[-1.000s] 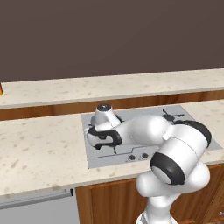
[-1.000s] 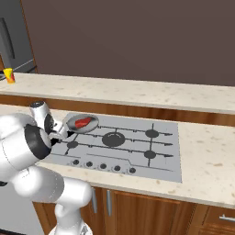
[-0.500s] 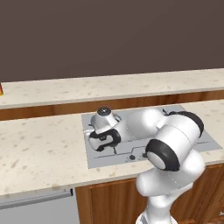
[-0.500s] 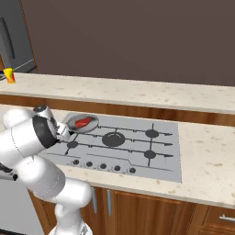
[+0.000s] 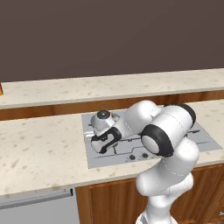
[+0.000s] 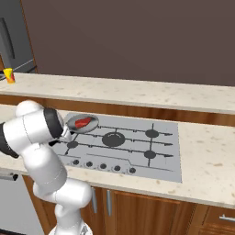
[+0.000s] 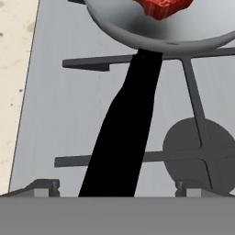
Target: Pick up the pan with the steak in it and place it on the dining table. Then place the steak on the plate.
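Presently the tool (image 7: 114, 190) stands with its jaws spread wide and nothing gripped between them, poised low over the stovetop (image 6: 137, 151) at the near left burner. In the hand view the two fingertips (image 7: 43, 187) sit at the bottom, one either side of the pan's black handle (image 7: 124, 137), neither visibly touching it. The pan (image 6: 81, 123) rests on the far left burner of the stovetop, with the steak (image 6: 83, 122) lying inside it. In the hand view the pan (image 7: 156, 27) lies at twelve o'clock from the tool, and the steak (image 7: 163, 7) sits at its upper edge. The governing relation: the handle's long axis runs from the pan's rim at twelve o'clock down toward six, leaning slightly to seven, and passes between the spread jaws, so the jaws stand across the handle rather than along it. In my judgement the approach is all but complete and the next move is to shut on the handle; the risk is a grip so far out from the pan that it tips when lifted. From the left base view the pan and its handle are largely masked by the tool, and the gap to the handle cannot be confirmed there
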### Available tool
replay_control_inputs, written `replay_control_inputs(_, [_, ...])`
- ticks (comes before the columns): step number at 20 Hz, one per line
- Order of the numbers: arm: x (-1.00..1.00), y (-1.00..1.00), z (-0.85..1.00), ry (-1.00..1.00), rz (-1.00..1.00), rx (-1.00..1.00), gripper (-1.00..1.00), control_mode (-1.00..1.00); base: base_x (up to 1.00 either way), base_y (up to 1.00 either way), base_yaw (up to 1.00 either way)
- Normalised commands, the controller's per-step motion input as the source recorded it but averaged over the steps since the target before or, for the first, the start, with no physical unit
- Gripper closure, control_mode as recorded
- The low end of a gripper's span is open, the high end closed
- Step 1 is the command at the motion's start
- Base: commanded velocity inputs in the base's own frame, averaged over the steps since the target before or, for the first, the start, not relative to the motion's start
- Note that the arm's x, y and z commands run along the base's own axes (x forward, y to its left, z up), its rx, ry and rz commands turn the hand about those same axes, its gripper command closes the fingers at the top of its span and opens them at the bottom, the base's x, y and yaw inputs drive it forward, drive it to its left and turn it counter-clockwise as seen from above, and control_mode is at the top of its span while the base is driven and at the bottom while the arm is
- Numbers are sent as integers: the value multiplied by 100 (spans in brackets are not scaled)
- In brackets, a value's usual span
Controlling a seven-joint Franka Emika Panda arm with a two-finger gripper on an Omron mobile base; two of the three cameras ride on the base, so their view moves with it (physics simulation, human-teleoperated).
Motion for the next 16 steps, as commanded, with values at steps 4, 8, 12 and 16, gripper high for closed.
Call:
replay_control_inputs(4, [16,10,-17,0,0,0,-100,-100,0,0,0])
replay_control_inputs(8, [4,3,-3,0,0,0,100,-100,0,0,0])
replay_control_inputs(12, [3,0,5,0,-1,0,100,-100,0,0,0])
replay_control_inputs(16, [6,0,23,0,-7,0,100,-100,0,0,0])
